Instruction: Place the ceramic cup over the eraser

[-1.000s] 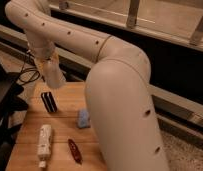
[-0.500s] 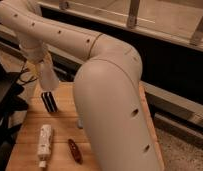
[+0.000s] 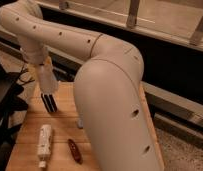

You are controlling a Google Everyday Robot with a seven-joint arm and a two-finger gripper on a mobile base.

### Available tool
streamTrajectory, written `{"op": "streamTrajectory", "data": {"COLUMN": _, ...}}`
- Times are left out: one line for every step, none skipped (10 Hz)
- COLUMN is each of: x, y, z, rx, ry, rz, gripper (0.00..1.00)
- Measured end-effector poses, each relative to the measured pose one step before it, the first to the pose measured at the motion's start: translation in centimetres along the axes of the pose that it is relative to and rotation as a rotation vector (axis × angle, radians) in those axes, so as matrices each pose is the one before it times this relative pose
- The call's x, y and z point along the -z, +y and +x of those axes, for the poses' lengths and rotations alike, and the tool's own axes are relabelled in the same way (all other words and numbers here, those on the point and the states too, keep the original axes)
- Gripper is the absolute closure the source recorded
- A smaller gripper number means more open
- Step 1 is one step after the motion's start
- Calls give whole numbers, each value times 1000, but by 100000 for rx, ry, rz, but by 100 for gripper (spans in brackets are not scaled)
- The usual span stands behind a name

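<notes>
The eraser [image 3: 49, 102], a small black block with pale stripes, lies on the wooden table [image 3: 26, 125] near its far left. The ceramic cup [image 3: 47, 80], small, white and tapered, hangs with its mouth down, tilted, directly above the eraser, and its rim is still well above the eraser's top. My gripper [image 3: 43, 65] is at the end of the white arm, at the cup's narrow end, and holds it. The arm hides most of the gripper.
A long white bar-shaped object [image 3: 44, 140] and a small reddish-brown object [image 3: 74, 151] lie at the table's front left. The arm's big elbow [image 3: 112, 110] covers the table's middle and right. Dark equipment [image 3: 5, 100] stands off the left edge. A railing runs behind.
The arm swung to the left and now hides the blue pad. The gripper with the cup came down from above and beside the eraser to right over it.
</notes>
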Motion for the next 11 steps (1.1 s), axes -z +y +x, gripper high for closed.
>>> {"op": "streamTrajectory", "data": {"x": -1112, "y": 113, "z": -318, "rx": -120, "ry": -894, "rz": -1633, "gripper": 100}}
{"op": "streamTrajectory", "data": {"x": -514, "y": 185, "z": -280, "rx": 112, "ry": -804, "rz": -971, "gripper": 100}}
{"op": "streamTrajectory", "data": {"x": -583, "y": 105, "z": -270, "rx": -22, "ry": -1130, "rz": -1135, "gripper": 100}}
{"op": "streamTrajectory", "data": {"x": -235, "y": -181, "z": -142, "rx": -236, "ry": -1193, "rz": -504, "gripper": 100}}
{"op": "streamTrajectory", "data": {"x": -217, "y": -130, "z": -124, "rx": -133, "ry": -1039, "rz": -691, "gripper": 100}}
{"op": "streamTrajectory", "data": {"x": -348, "y": 54, "z": -173, "rx": 146, "ry": -549, "rz": -977, "gripper": 100}}
{"op": "streamTrajectory", "data": {"x": -610, "y": 54, "z": -133, "rx": 114, "ry": 48, "rz": -1095, "gripper": 100}}
{"op": "streamTrajectory", "data": {"x": -374, "y": -3, "z": -69, "rx": 3, "ry": 108, "rz": -630, "gripper": 100}}
{"op": "streamTrajectory", "data": {"x": -644, "y": -135, "z": -73, "rx": -228, "ry": 650, "rz": -641, "gripper": 100}}
{"op": "streamTrajectory", "data": {"x": -746, "y": -30, "z": -61, "rx": 159, "ry": 1267, "rz": -435, "gripper": 100}}
{"op": "streamTrajectory", "data": {"x": -545, "y": -141, "z": -371, "rx": 181, "ry": 391, "rz": -673, "gripper": 100}}
